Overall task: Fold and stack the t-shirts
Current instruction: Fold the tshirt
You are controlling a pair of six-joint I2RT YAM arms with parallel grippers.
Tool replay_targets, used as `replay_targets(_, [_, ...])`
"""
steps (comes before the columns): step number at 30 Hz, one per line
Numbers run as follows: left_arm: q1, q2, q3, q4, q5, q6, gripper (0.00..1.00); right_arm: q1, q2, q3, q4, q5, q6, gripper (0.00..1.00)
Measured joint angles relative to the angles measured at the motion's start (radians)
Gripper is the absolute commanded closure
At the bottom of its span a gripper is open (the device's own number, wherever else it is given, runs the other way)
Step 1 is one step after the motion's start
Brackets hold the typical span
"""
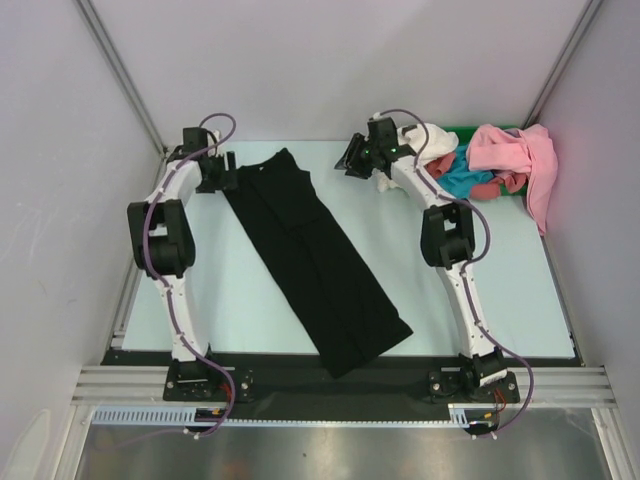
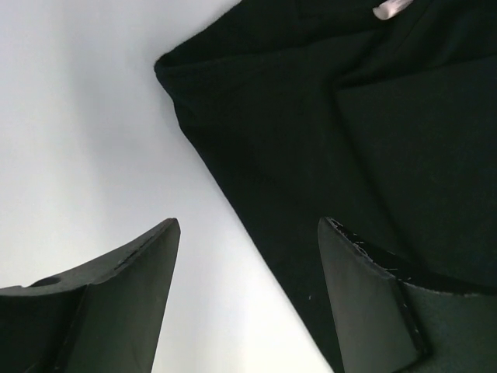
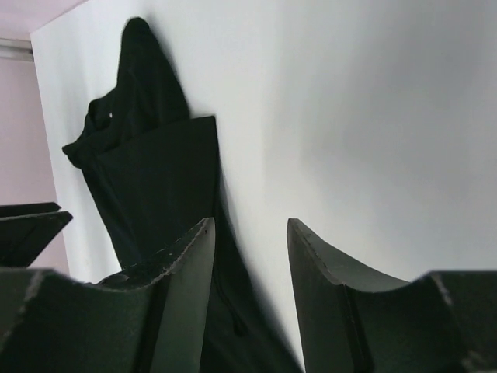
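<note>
A black t-shirt [image 1: 320, 260], folded lengthwise into a long strip, lies diagonally across the table from the far left to the near middle. My left gripper [image 1: 222, 178] hovers at the left side of its far end. In the left wrist view this gripper [image 2: 248, 221] is open and empty, with the shirt's [image 2: 349, 116] edge running below the gap. My right gripper [image 1: 352, 160] hangs to the right of the shirt's far end. It is open [image 3: 249, 221] with nothing between its fingers, and the shirt [image 3: 147, 171] lies beyond its left finger. More t-shirts are heaped at the back right: pink [image 1: 515, 155], white [image 1: 435, 140], teal [image 1: 462, 180] and red [image 1: 500, 185].
A green container [image 1: 462, 130] shows behind the heap. The pale table [image 1: 500, 290] is walled by grey panels on the left, back and right. A black strip and a metal rail [image 1: 340, 385] carrying both arm bases run along the near edge.
</note>
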Motion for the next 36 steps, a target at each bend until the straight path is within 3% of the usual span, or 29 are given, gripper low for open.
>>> replay_targets(5, [0.003,0.078,0.044,-0.023,0.0,-0.036,0.2,0.042,0.108,0.032,0.05,-0.05,0.054,0.49])
replay_targets(11, [0.018,0.194,0.166,-0.061,0.01,-0.079,0.23,0.095,0.121,0.006,0.067,-0.092,0.084,0.5])
replay_targets(14, [0.02,0.226,0.221,-0.067,0.024,-0.098,0.34,0.106,0.121,0.005,0.087,-0.111,0.098,0.59])
replay_targets(15, [0.021,0.238,0.239,-0.069,0.031,-0.105,0.48,0.107,0.122,0.005,0.093,-0.118,0.105,0.63])
replay_targets(17, [0.022,0.259,0.262,-0.07,0.05,-0.119,0.64,0.107,0.122,-0.002,0.108,-0.127,0.119,0.74])
replay_targets(18, [0.022,0.269,0.272,-0.069,0.058,-0.124,0.81,0.106,0.122,-0.008,0.115,-0.127,0.129,0.78])
replay_targets(20, [0.024,0.287,0.29,-0.068,0.093,-0.142,0.97,0.105,0.124,-0.023,0.122,-0.127,0.146,0.88])
replay_targets(21, [0.026,0.296,0.299,-0.063,0.115,-0.149,1.0,0.105,0.125,-0.027,0.124,-0.127,0.154,0.92])
replay_targets(25, [0.027,0.328,0.349,-0.064,0.163,-0.156,1.0,0.102,0.134,-0.049,0.156,-0.127,0.211,1.0])
replay_targets(36, [0.063,0.391,0.528,-0.051,0.144,-0.142,1.0,0.158,0.137,-0.077,0.317,-0.034,0.421,0.97])
